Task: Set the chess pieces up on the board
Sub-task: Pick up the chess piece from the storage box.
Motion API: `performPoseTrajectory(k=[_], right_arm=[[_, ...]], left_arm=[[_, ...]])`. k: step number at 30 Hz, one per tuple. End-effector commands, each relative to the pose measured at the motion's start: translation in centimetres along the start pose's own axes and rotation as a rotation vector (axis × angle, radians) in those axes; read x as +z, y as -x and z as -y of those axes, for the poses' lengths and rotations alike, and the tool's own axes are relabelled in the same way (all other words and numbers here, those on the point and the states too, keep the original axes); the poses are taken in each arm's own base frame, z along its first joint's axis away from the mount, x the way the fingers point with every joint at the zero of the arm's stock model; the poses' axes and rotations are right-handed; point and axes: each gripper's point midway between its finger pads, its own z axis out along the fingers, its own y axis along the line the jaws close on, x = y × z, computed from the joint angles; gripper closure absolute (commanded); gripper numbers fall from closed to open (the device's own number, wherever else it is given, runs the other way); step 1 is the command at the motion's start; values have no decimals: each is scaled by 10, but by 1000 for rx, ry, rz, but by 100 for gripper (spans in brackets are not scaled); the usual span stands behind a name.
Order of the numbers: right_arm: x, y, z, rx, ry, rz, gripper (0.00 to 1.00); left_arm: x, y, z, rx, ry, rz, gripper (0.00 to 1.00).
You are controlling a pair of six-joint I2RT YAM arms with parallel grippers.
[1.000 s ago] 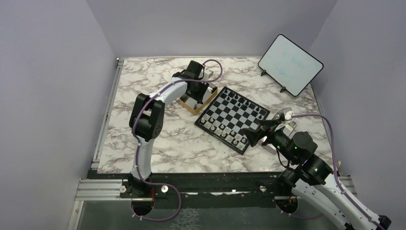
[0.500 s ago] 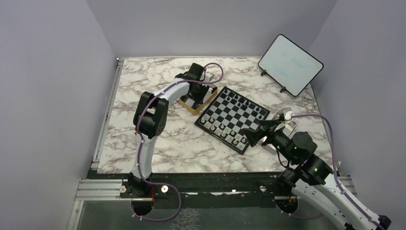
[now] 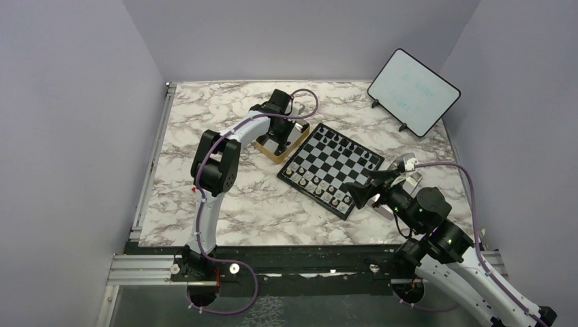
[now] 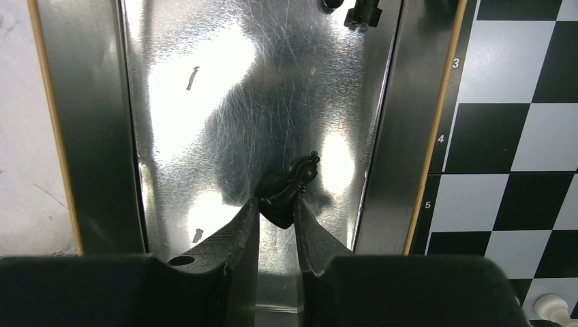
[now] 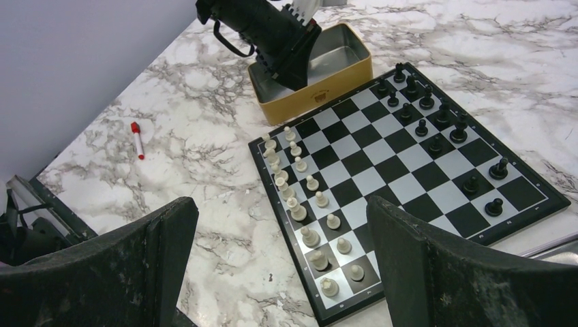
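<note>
Left gripper (image 4: 276,216) down inside gold tin (image 4: 204,102), near centre of frame. Fingers pinch base of black piece (image 4: 293,182) lying tilted on tin floor. Right gripper (image 5: 281,204) spread wide, holding nothing, near board (image 5: 382,180). Pale pieces (image 5: 300,211) line board's front edge.

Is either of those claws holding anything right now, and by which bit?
The left gripper pinches a black chess piece lying in the gold tin, by its broad base end. The right gripper is open, empty.
</note>
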Motion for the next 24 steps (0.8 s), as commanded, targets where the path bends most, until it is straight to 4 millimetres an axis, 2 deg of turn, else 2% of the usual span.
performPoseTrajectory(k=[1, 10, 18, 24], right_arm=[[-2, 6, -3, -6, 13, 17, 0], [1, -5, -4, 26, 21, -8, 0], [0, -4, -1, 32, 1, -13, 0], [1, -9, 2, 81, -27, -25, 0]], left_arm=[[-21, 19, -6, 1, 20, 58, 86], [-51, 46, -4, -25, 22, 144, 88], [-61, 51, -7, -38, 53, 168, 88], [-79, 59, 1, -63, 16, 211, 88]])
